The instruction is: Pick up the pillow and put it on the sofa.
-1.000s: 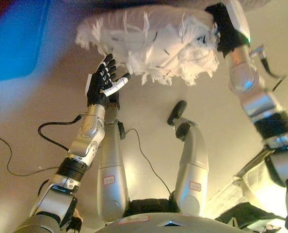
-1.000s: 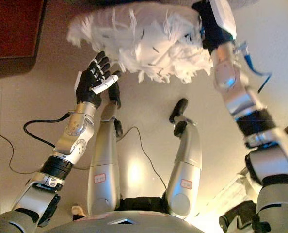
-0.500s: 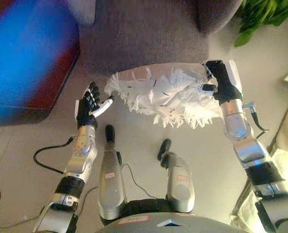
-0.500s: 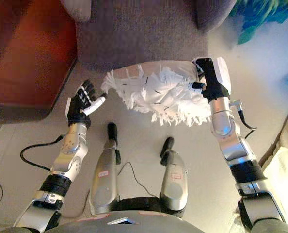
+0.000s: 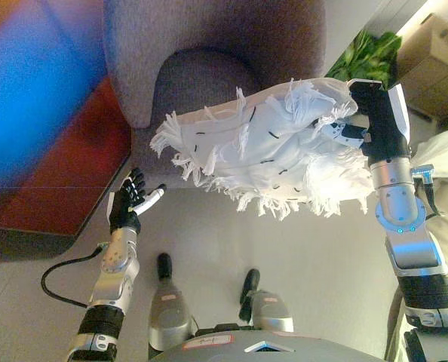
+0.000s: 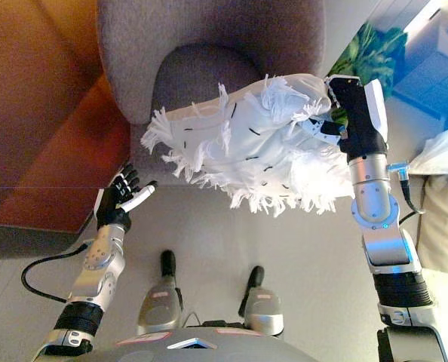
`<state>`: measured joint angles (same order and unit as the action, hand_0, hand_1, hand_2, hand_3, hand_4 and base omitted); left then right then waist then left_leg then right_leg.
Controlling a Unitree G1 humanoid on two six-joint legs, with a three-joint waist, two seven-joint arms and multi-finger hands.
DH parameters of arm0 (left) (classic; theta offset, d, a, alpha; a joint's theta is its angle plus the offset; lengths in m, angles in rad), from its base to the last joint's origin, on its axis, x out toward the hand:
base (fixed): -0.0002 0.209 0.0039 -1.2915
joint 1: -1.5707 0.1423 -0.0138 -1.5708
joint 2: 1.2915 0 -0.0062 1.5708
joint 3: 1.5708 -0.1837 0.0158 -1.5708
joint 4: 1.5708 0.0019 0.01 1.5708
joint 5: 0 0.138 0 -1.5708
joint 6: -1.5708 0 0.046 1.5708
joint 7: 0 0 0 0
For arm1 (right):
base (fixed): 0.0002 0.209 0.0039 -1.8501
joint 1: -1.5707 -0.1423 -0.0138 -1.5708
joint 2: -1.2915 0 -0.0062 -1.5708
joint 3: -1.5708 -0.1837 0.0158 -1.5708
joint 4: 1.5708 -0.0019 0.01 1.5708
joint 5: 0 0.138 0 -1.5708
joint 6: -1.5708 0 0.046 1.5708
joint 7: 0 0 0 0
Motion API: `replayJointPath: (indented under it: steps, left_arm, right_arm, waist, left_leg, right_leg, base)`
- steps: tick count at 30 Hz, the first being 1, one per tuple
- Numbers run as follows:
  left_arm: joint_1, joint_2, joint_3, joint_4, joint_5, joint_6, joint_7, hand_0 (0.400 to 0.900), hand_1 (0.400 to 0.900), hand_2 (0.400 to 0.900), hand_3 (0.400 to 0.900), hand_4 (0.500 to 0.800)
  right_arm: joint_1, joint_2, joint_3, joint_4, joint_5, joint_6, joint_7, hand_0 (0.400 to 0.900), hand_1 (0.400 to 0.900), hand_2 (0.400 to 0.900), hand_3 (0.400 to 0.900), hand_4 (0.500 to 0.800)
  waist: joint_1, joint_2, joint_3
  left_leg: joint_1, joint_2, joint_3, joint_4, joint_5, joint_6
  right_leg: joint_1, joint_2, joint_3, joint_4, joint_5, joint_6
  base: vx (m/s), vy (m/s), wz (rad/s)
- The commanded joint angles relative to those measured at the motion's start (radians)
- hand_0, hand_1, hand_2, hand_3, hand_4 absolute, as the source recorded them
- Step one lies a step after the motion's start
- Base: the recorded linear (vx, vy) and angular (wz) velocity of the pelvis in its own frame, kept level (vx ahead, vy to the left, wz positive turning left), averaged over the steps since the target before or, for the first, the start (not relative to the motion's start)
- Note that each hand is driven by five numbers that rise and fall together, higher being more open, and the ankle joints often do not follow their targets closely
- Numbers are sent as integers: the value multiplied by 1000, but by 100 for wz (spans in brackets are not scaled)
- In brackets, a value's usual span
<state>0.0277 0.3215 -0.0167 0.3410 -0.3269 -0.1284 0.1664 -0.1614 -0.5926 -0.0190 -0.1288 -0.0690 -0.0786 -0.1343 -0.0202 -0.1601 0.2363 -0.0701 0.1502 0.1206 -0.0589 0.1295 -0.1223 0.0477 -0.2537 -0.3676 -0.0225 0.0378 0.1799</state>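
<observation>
**Fringed pillow held aloft before the grey sofa**

The right hand (image 5: 375, 121) grips one end of the white, shaggy, fringed fabric pillow (image 5: 265, 151), its dark fingers curled into the cloth. The pillow hangs in the air, clear of the floor, in front of the grey upholstered sofa (image 5: 209, 53) and partly overlapping its rounded seat cushion. The left hand (image 5: 127, 210) hovers lower, to the left and apart from the pillow, fingers spread and holding nothing. A dark red-brown wooden cabinet (image 6: 50, 136) stands left of the sofa; a green leafy plant (image 5: 363, 56) shows behind the right hand.
</observation>
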Motion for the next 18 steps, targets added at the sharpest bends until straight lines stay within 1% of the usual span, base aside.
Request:
replayJointPath:
  steps: [1, 2, 4, 5, 7, 9, 10, 11, 13, 14, 18]
  left_arm:
    - [-3, 25, -17, -32, 31, -54, -32, 900, 900, 900, 900, 800]
    - [7, 35, -35, -45, 22, -52, -51, 900, 900, 900, 900, 800]
    - [9, 34, -37, -49, 11, -53, -55, 900, 900, 900, 900, 800]
    - [10, 45, -43, -50, -7, -52, -62, 900, 900, 900, 900, 800]
    - [14, 54, -44, -54, -28, -56, -68, 900, 900, 900, 900, 800]
    - [13, 52, -41, -55, -28, -55, -69, 900, 900, 900, 900, 800]
    - [29, 79, -60, -70, -60, -60, -77, 900, 900, 900, 900, 800]
    - [30, 84, -61, -76, -71, -64, -81, 900, 900, 900, 900, 800]
    - [28, 109, -71, -80, -96, -74, -83, 900, 900, 900, 900, 800]
    - [24, 112, -70, -82, -110, -77, -83, 900, 900, 900, 900, 800]
    - [35, 146, -93, -93, -147, -87, -86, 900, 900, 900, 900, 800]
  right_arm:
    - [-197, -83, -126, -43, 146, -167, -83, 400, 400, 400, 400, 500]
    - [-258, -124, -90, 17, 178, -148, -79, 400, 400, 400, 400, 500]
    - [-303, -142, -64, 68, 194, -145, -84, 400, 400, 400, 400, 500]
    - [-373, -186, -18, 128, 200, -128, -80, 400, 400, 400, 400, 500]
    - [-446, -229, 35, 193, 203, -117, -75, 400, 400, 400, 400, 500]
    - [-456, -231, 43, 200, 205, -120, -76, 400, 400, 400, 400, 500]
    - [-585, -297, 131, 338, 213, -88, -69, 400, 400, 400, 400, 500]
    - [-659, -318, 178, 402, 218, -85, -76, 400, 400, 400, 400, 500]
    - [-819, -344, 276, 552, 233, -79, -94, 400, 400, 400, 400, 500]
    - [-892, -343, 325, 617, 246, -79, -103, 400, 400, 400, 400, 500]
    - [-1149, -359, 474, 910, 283, -58, -111, 400, 400, 400, 400, 500]
  waist:
    - [20, -23, -156]
    - [30, -29, -151]
    - [33, -29, -145]
    - [46, -35, -136]
    - [56, -37, -122]
    - [53, -34, -122]
    - [88, -43, -95]
    - [93, -41, -85]
    - [117, -41, -59]
    - [120, -37, -49]
    - [162, -37, -24]
  left_leg:
    - [76, 60, 33, 6, -113, -23]
    - [75, 59, 32, 8, -114, -21]
    - [75, 58, 34, 7, -114, -22]
    - [66, 60, 30, 9, -108, -24]
    - [52, 63, 22, 11, -99, -27]
    - [51, 63, 21, 12, -99, -27]
    - [22, 67, 7, 10, -81, -34]
    - [10, 69, 1, 10, -76, -37]
    - [-20, 72, -16, 13, -61, -44]
    - [-38, 76, -22, 13, -54, -47]
    - [-81, 83, -54, -6, -24, -58]
  right_leg:
    - [-76, -104, 6, -4, 181, 82]
    - [-76, -105, 7, -4, 182, 82]
    - [-75, -105, 5, -6, 182, 82]
    - [-77, -104, 2, -6, 183, 82]
    - [-86, -103, -3, -5, 183, 82]
    - [-87, -103, -4, -4, 183, 82]
    - [-97, -103, -15, -3, 179, 82]
    - [-101, -102, -19, -4, 179, 82]
    - [-112, -99, -29, -7, 180, 82]
    - [-120, -97, -33, -8, 180, 82]
    - [-137, -89, -62, -13, 174, 79]
  base:
    - [16, 6, -4]
    - [0, 0, 0]
    - [6, -9, 4]
    - [16, -27, 10]
    - [17, -29, 12]
    - [-3, -29, 14]
    - [-22, -62, 30]
    - [-23, -78, 36]
    - [-35, -59, 23]
    - [-26, -74, 29]
    - [34, -60, 27]
